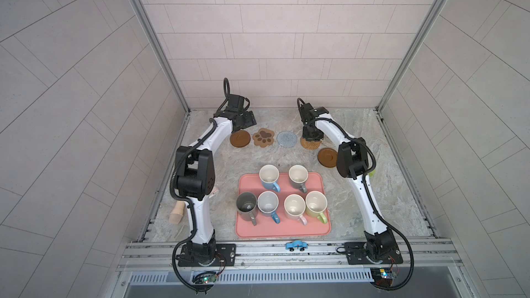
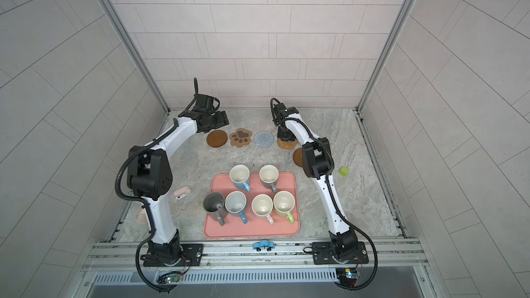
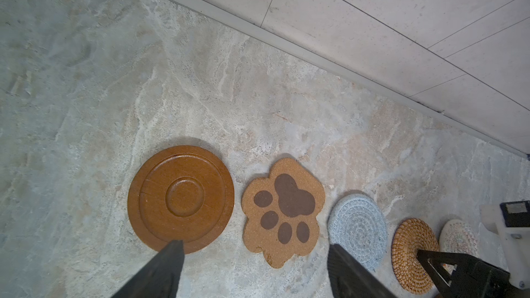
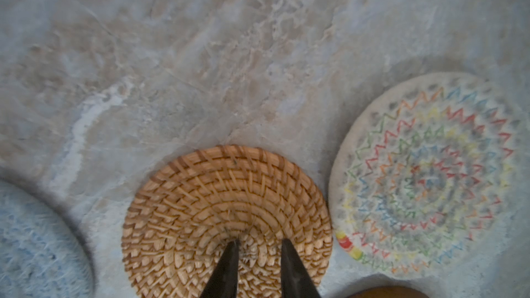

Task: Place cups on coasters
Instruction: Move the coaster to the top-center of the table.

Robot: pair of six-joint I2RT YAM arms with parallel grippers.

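Six mugs (image 1: 269,177) are sitting on the pink tray (image 1: 286,230), coasters (image 1: 263,137) lying bare. I'm holding left gripper (image 3: 253,245) wide, right gripper (image 4: 260,240) narrow and empty over rattan coaster (image 4: 223,196).

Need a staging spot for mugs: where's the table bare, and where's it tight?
Widest free patch: bare marble between the coaster row and the pink tray. Also free: right of the tray, out to the green cube. Crowded: the tray, six mugs packed; the coaster row, with left gripper and right gripper at it.
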